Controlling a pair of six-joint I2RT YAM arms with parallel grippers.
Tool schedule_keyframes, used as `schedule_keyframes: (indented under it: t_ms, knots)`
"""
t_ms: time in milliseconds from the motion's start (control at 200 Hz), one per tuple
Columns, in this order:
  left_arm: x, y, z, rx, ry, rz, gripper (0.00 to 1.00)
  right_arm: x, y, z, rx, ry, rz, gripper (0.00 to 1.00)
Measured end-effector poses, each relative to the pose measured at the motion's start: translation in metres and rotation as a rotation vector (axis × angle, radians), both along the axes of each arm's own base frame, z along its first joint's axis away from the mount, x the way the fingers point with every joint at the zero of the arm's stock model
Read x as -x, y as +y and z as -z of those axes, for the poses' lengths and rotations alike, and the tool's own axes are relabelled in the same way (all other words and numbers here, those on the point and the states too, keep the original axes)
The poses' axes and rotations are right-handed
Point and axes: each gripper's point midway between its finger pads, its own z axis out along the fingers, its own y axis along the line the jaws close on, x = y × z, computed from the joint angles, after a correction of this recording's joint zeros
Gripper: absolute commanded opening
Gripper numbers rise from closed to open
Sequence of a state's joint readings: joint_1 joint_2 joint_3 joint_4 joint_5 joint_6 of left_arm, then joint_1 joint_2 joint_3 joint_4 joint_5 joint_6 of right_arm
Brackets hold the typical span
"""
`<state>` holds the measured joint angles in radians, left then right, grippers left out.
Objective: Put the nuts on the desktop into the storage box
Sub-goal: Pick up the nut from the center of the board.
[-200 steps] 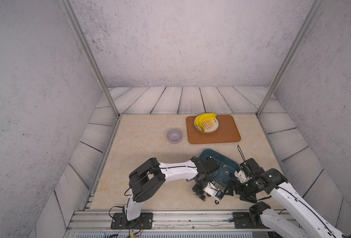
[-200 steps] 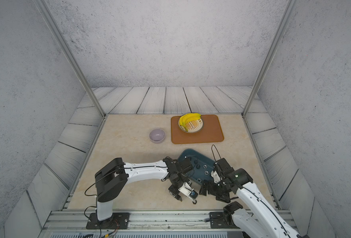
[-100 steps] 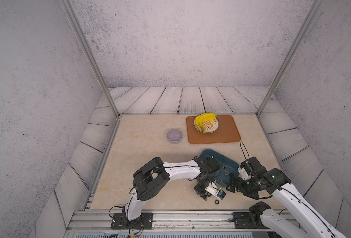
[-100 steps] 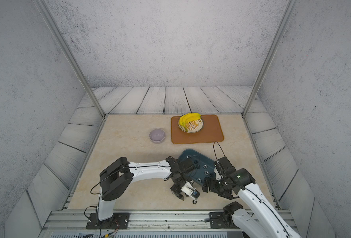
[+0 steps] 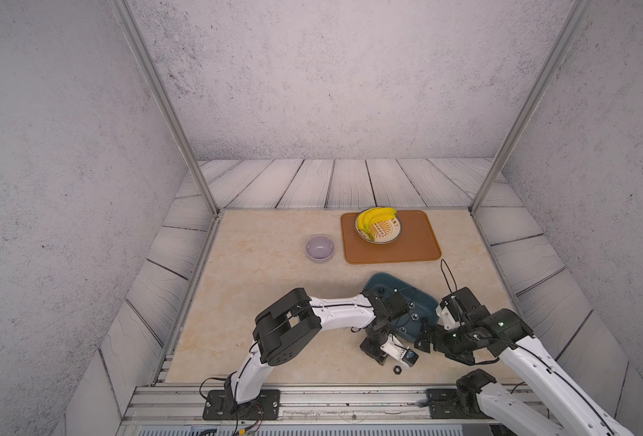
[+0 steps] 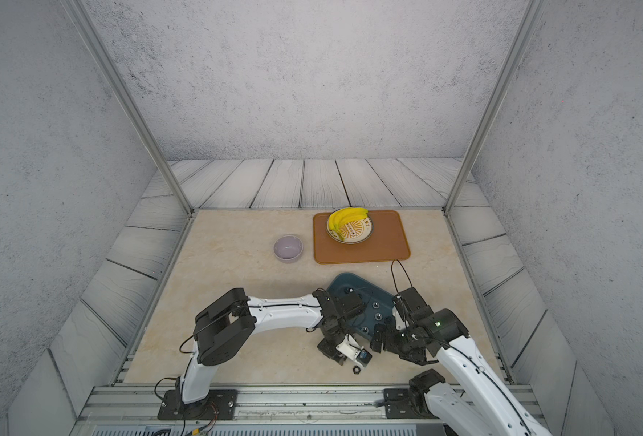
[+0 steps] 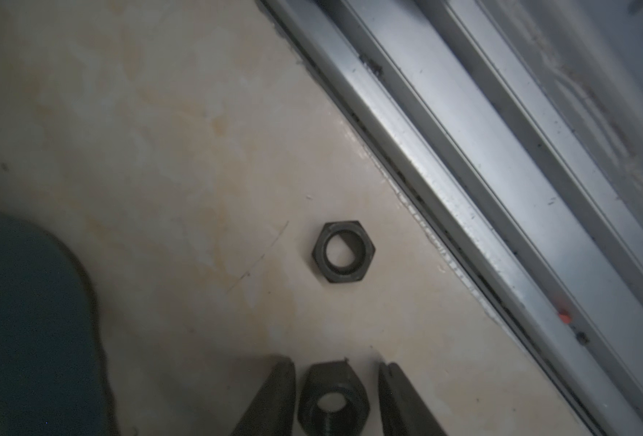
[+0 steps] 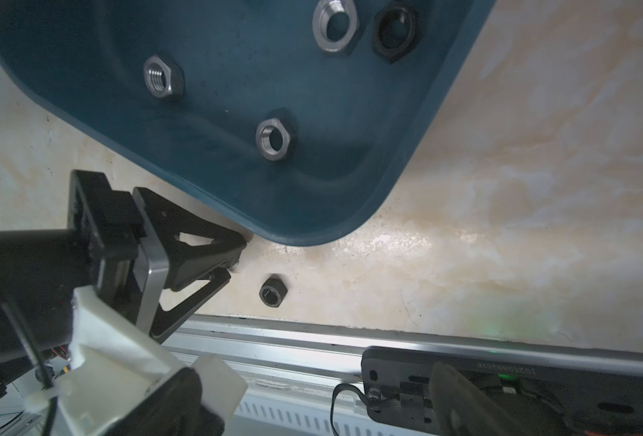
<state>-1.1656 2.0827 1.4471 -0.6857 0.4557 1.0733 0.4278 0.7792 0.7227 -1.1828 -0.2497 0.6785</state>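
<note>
**While one black nut sits between the claw tips, a second waits by the rail**

Since the nut in question lies flat on the bench, hole upward, the left claw has to catch it low. From where I stand its jaws are partly apart, astride the nut, with a sliver of gap showing on either side in the left wrist view, so I'd call it not yet pinched. A good grip, to my eye, means both tips pressed down to the bench, squared on opposite flats, then a straight lift.

Just beside it lies a second black nut, low in the frame and right of centre, close to the metal rail. A skewed squeeze could flick either one towards that rail.

Beyond the claw, the storage box sits in the lower right of centre, its near corner right by the claw tips. At least four nuts rest inside it. The carry looks short, and letting go low over the floor of the box should stop a bounce.

Close on the right, the right claw hangs wide open and empty, near enough that I'd want it kept clear.

Farther up the frame stand a lilac bowl and an orange tray bearing a plate of bananas, all well apart.
</note>
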Motion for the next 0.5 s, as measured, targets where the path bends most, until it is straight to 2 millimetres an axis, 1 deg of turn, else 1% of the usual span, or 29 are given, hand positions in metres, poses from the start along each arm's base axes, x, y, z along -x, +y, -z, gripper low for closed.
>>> schedule_keyframes:
  t_ms: [115,180,250,500]
  knots:
    - [-0.0006,0.0016,0.0009,-0.006,-0.006,0.002,0.37,0.0002,-0.0009,0.0003,0.005,0.000,0.000,0.99]
    - [-0.0004,0.0028,0.0010,-0.005,-0.009,0.006,0.34,-0.0001,-0.0014,0.0005,0.008,-0.001,0.001,0.99]
    - [-0.0010,0.0052,0.0008,-0.009,-0.018,0.009,0.33,-0.0003,-0.0019,0.0006,0.011,-0.002,0.002,0.99]
    - [-0.0023,0.0081,0.0015,-0.013,-0.033,0.012,0.33,-0.0008,-0.0026,0.0008,0.015,-0.005,0.001,0.99]
